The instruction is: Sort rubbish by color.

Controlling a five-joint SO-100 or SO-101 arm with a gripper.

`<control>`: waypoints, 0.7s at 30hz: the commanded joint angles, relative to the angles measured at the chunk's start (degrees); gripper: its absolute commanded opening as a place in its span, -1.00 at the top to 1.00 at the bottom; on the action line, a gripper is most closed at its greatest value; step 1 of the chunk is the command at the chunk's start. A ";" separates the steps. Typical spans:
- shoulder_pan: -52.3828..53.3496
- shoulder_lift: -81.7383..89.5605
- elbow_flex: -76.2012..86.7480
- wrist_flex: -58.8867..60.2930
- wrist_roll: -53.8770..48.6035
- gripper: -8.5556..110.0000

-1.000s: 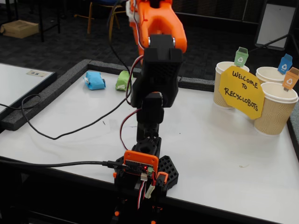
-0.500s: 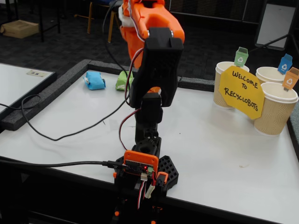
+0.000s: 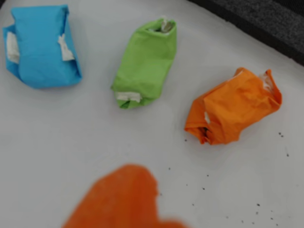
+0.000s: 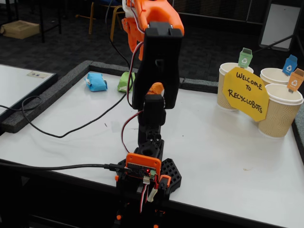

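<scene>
Three paper wads lie on the white surface (image 3: 61, 142) below you in the wrist view: a light blue wad (image 3: 42, 47) at upper left, a green wad (image 3: 145, 61) in the middle and an orange wad (image 3: 232, 107) to the right, each apart from the others and none yet moved toward the cups. In the fixed view you see the blue wad (image 4: 96, 81) and part of the green wad (image 4: 125, 81) near the far edge, while the arm hides the orange one; the paper cups (image 4: 281, 111) stand close together, at the right, behind the yellow sign (image 4: 246, 93).

Expect these wads to be very light, soft and crushable, with loose folded flaps that may give under pressure. They look longer than they are wide, so take one across its narrow middle, where the paper is bunched thickest, rather than by a flap. A light squeeze should do, and they may skid on the smooth board if nudged from one side.

Of the end effector (image 3: 121, 199) you see only a blurred orange part at the bottom edge of the wrist view, above the surface and touching no wad. You cannot tell how far it is spread; nothing shows in its grasp.
</scene>
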State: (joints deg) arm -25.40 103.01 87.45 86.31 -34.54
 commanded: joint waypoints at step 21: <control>8.96 -18.81 -18.63 -6.77 -28.92 0.60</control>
State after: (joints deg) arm -16.96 83.06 77.26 81.12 -57.83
